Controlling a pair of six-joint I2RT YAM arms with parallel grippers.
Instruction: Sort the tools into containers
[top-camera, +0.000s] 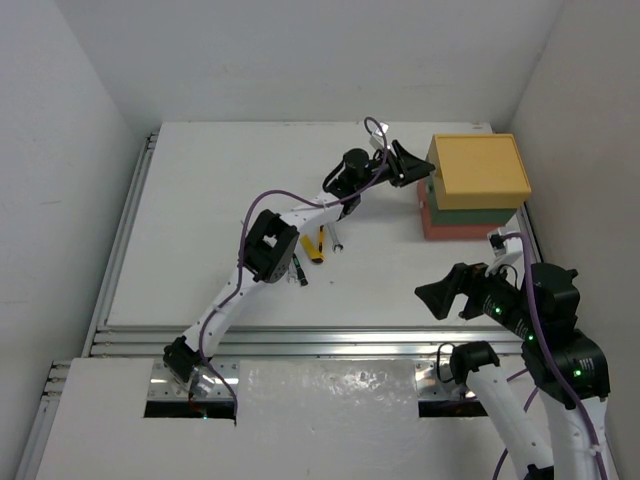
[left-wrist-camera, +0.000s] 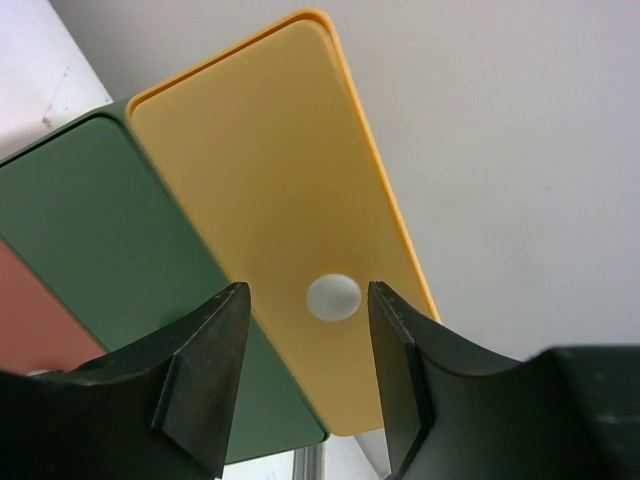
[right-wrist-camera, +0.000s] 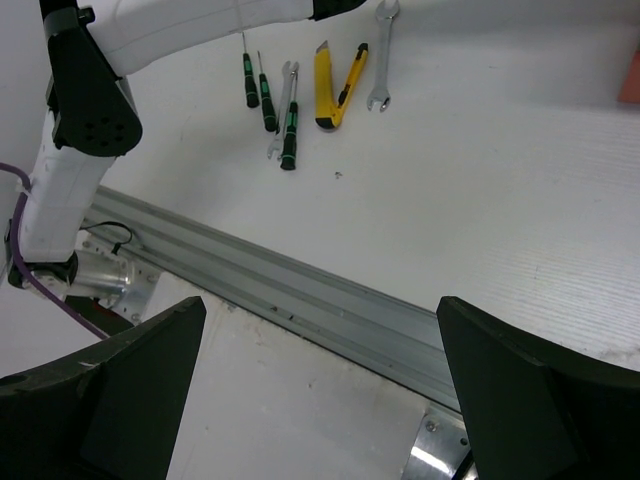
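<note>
The containers stand stacked at the back right: yellow (top-camera: 480, 165) on top, dark green (top-camera: 470, 213) in the middle, red-orange (top-camera: 455, 231) at the bottom. My left gripper (top-camera: 420, 166) is at the stack's left face. In the left wrist view the left gripper (left-wrist-camera: 307, 310) is open, its jaws either side of a white round knob (left-wrist-camera: 333, 297) on the yellow front (left-wrist-camera: 270, 180) without touching it. The tools lie mid-table: yellow-and-black cutters (right-wrist-camera: 325, 85), green-handled screwdrivers (right-wrist-camera: 290, 130) and a silver wrench (right-wrist-camera: 380, 60). My right gripper (right-wrist-camera: 320, 380) is wide open and empty.
The left arm (top-camera: 270, 250) stretches over the tools and hides some of them from above. The green front (left-wrist-camera: 110, 230) and red front (left-wrist-camera: 30, 310) sit below the yellow one. An aluminium rail (right-wrist-camera: 330, 290) runs along the table's near edge. White walls enclose the table.
</note>
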